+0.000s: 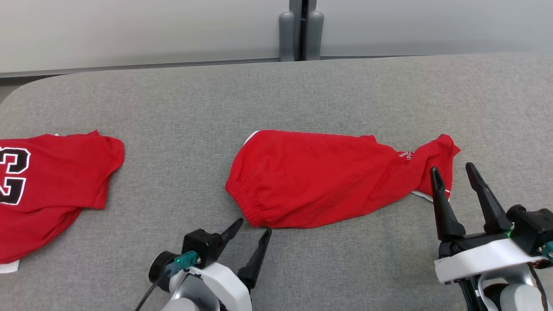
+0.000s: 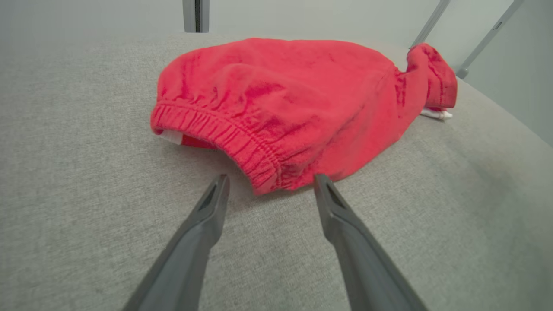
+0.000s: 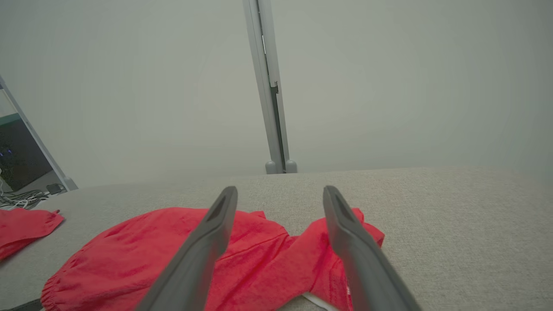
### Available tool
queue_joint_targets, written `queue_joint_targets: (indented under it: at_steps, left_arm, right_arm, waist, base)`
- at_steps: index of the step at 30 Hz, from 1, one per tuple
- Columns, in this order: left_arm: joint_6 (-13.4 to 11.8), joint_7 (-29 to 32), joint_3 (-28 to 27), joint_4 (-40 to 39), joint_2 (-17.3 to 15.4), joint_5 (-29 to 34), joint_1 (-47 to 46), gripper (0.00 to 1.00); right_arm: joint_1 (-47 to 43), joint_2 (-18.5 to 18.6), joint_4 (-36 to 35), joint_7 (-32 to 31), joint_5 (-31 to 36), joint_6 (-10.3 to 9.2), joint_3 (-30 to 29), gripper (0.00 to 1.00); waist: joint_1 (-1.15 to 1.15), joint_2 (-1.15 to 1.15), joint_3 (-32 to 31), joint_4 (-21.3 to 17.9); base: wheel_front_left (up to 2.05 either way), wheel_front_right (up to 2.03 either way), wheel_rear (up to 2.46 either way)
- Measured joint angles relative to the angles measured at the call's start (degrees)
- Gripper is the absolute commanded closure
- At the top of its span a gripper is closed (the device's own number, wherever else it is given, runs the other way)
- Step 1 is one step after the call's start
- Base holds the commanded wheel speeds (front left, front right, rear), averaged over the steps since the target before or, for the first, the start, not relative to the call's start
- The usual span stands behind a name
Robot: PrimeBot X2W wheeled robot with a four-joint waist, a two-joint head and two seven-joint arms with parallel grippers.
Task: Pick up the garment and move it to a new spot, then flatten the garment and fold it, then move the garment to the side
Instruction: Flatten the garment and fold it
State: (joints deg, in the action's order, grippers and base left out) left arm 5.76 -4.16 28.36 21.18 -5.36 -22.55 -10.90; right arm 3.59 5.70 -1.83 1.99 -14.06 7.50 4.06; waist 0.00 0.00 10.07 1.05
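Gaping empty: left pincer (image 1: 254, 226), right pincer (image 1: 451, 167) at red garment (image 1: 319, 185) ends; numbered jersey (image 1: 52, 181) cropped.

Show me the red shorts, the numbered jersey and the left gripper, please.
red shorts (image 1: 319, 181), head view, middle of the fabric.
red jersey (image 1: 65, 172), head view, plain cloth right of its number.
left gripper (image 1: 254, 226), head view, midway between its fingertips.

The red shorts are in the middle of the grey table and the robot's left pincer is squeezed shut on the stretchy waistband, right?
Not quite. The left pincer is open, not squeezed shut: the left wrist view shows its two fingers spread apart, with a corner of the waistband between them. The red shorts do lie in the middle of the grey table.
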Motion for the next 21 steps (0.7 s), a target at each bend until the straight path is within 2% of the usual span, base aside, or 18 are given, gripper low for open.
queue_joint_targets:
  at_steps: [2, 3, 5, 6, 13, 15, 21]
  left_arm:
    - [0.3, -1.3, -0.5, 1.7, 0.5, -1.6, -1.0, 0.0]
    - [0.3, -1.5, -0.5, 2.4, 0.5, -1.7, -1.5, 0.05]
    - [0.8, -2.8, -0.5, 3.2, 0.7, -2.9, -2.5, 0.93]
    - [0.8, -3.1, -0.4, 3.6, 0.7, -2.9, -3.0, 1.0]
    - [1.2, -6.8, 0.0, 2.5, -0.4, -3.2, -4.9, 1.0]
    - [1.2, -7.2, -0.2, 0.2, -1.0, -3.0, -4.9, 1.0]
    - [-1.7, -5.3, -0.9, -11.9, -4.0, -2.3, -1.6, 1.0]
  right_arm:
    - [0.1, -0.1, 0.2, 0.1, -0.1, 0.0, 0.1, 0.0]
    - [0.2, -0.1, 0.3, 0.1, -0.1, -0.01, 0.1, 0.0]
    - [0.2, -0.1, 0.4, 0.4, -0.2, 0.0, 0.0, 0.0]
    - [0.2, -0.2, 0.5, 0.4, -0.3, 0.0, -0.1, 0.0]
    - [0.3, -0.5, 0.5, 0.6, -0.6, 0.0, -0.5, 0.0]
    - [0.2, -0.5, 0.5, 0.6, -0.6, 0.0, -0.7, 0.0]
    - [0.2, -0.7, 0.1, 0.7, -0.7, 0.0, -1.5, 0.0]
  waist:
    - [0.0, 0.0, 0.2, -0.4]
    - [0.0, 0.0, 0.3, -0.6]
    - [0.0, 0.0, 0.5, -0.8]
    - [0.0, 0.0, 0.6, -0.9]
    - [0.0, 0.0, 0.9, -1.0]
    - [0.0, 0.0, 0.9, -0.9]
    - [0.0, 0.0, 0.7, -0.5]
  base:
    - [0.0, 0.0, 0.0]
    - [0.0, 0.0, 0.0]
    - [0.0, 0.0, 0.0]
    - [0.0, 0.0, 0.0]
    - [0.0, 0.0, 0.0]
    - [0.0, 0.0, 0.0]
    - [0.0, 0.0, 0.0]
